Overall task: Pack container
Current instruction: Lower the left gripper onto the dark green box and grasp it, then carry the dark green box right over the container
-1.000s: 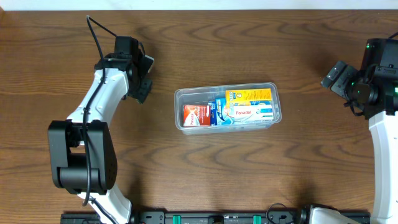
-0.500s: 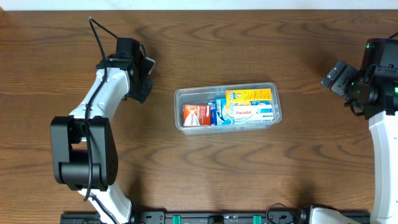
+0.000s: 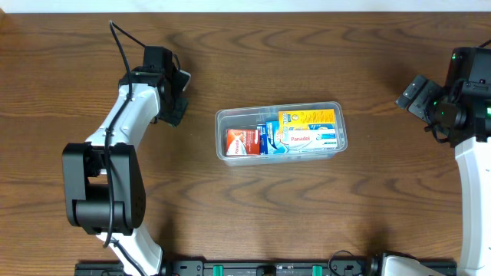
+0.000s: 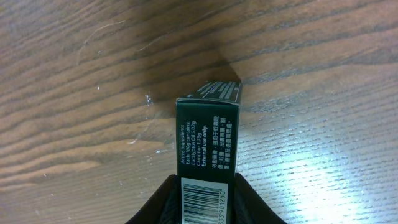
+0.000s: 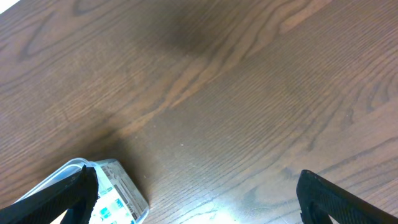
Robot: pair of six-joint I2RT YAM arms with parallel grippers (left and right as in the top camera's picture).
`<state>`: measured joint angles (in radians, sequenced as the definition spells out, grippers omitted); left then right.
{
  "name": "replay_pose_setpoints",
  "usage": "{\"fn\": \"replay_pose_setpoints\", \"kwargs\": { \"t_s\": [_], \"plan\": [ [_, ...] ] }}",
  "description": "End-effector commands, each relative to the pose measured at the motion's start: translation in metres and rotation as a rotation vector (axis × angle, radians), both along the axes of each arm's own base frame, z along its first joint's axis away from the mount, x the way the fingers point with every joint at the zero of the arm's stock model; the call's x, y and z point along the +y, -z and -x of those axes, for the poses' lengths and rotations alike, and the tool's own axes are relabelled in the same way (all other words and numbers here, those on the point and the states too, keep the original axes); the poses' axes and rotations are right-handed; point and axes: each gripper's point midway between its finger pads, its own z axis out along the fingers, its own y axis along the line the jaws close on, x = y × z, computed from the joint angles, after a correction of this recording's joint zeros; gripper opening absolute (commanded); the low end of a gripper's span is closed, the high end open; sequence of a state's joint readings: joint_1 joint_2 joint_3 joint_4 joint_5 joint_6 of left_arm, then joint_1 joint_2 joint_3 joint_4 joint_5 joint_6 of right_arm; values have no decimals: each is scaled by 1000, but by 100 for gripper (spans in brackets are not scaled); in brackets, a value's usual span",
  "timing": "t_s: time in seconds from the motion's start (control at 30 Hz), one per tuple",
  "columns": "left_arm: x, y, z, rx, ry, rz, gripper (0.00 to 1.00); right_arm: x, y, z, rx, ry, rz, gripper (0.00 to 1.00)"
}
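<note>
The container [image 3: 278, 107], a clear plastic tub, sits mid-table with several small boxes inside: red [image 3: 239, 142], blue [image 3: 268, 138], yellow [image 3: 307, 117] and a white Panadol one [image 3: 311, 140]. My left gripper [image 3: 175, 96] is just to its left. In the left wrist view the left gripper [image 4: 207, 182] is shut on a dark green box [image 4: 208, 137] with a barcode, both fingers pressed against its sides on the wood. My right gripper [image 3: 418, 96] hovers far right, open and empty [image 5: 199, 199]; a corner of the container [image 5: 127, 193] shows by its left finger [image 5: 62, 196].
Dark wooden table [image 3: 253, 222] all around. The arm bases stand at the front left [image 3: 103, 199] and the right edge [image 3: 472, 176]. A black rail [image 3: 268, 268] runs along the front edge.
The left arm is still over the same spot. The right arm and the container have not moved.
</note>
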<state>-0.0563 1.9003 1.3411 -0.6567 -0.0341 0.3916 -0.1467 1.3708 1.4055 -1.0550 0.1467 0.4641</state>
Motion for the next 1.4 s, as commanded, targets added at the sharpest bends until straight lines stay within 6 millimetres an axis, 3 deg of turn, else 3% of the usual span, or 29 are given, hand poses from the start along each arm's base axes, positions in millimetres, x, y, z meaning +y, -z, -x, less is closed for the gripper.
{"fn": "replay_pose_setpoints", "kwargs": {
  "t_s": [0.0,0.27,0.5,0.73,0.83,1.07,1.37],
  "plan": [
    [-4,-30,-14,-82,-74,33,26,-2,-1,0,-3,19,-1,99],
    [-37,-92,-15,-196,-175,289,26,-2,-1,0,-3,19,-1,99],
    [-98,-155,8,-176,-168,715,26,-2,-1,0,-3,19,-1,99],
    [-146,-196,38,-10,-124,1074,26,-2,-1,0,-3,19,-1,99],
    [-152,-199,51,58,-116,1126,26,-2,-1,0,-3,19,-1,99],
    [-152,-177,77,208,-205,1106,26,-2,-1,0,-3,19,-1,99],
    [-173,-155,89,248,-147,1092,25,-2,-1,0,-3,19,-1,99]
  ]
}}
